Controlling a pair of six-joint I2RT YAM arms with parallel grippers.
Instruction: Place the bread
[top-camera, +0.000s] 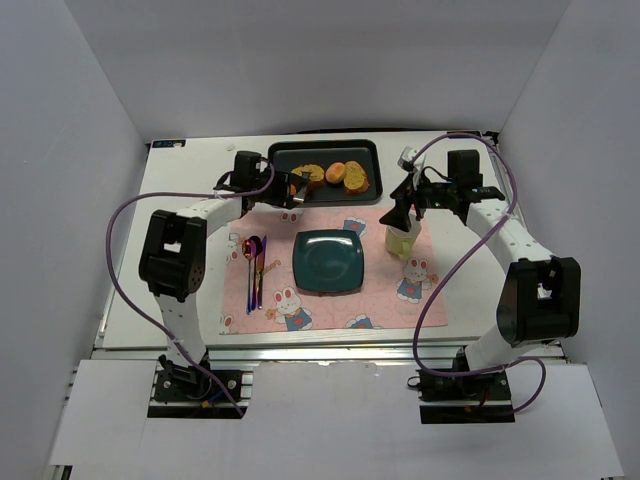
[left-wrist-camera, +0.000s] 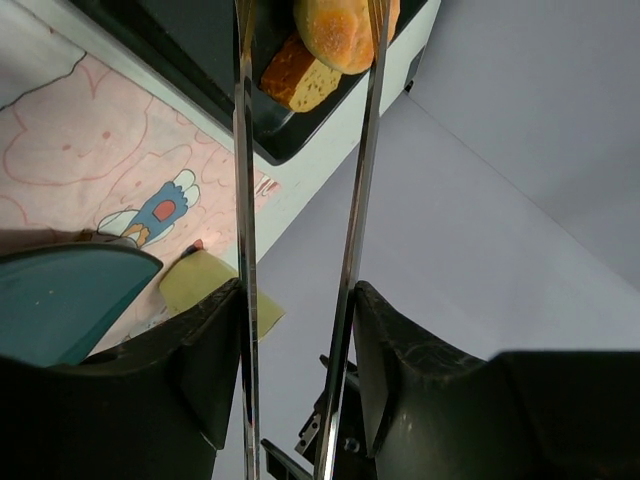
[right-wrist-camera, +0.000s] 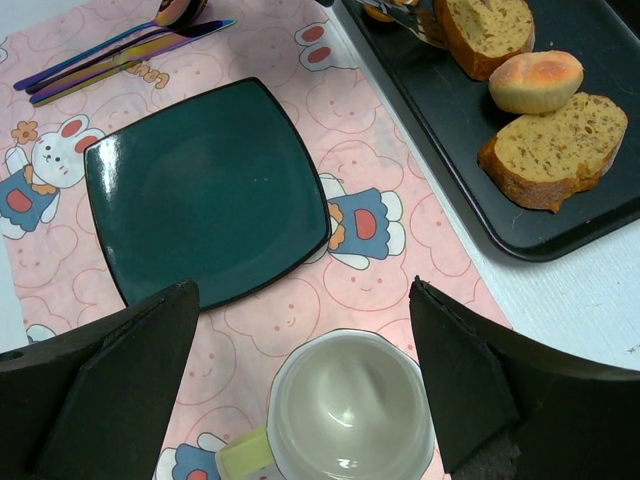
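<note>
A black tray (top-camera: 322, 151) at the back holds two toasted slices and a round roll (top-camera: 335, 172). The left slice, the bread (top-camera: 310, 172), looks slightly the longer; it shows cut off in the right wrist view (right-wrist-camera: 485, 30). The other slice (top-camera: 356, 178) lies at the right (right-wrist-camera: 555, 150). My left gripper (top-camera: 280, 187) is shut on metal tongs (left-wrist-camera: 245, 200), whose arms stand apart and reach over the tray's left end by the bread (top-camera: 299, 189). My right gripper (right-wrist-camera: 303, 290) is open above a cup (right-wrist-camera: 350, 410).
A dark green square plate (top-camera: 328, 262) sits mid-mat on the pink bunny placemat (top-camera: 300, 315). Cutlery (top-camera: 255, 265) lies left of the plate. The pale cup (top-camera: 403, 240) stands right of the plate. A small orange roll (right-wrist-camera: 380, 10) lies under the tongs.
</note>
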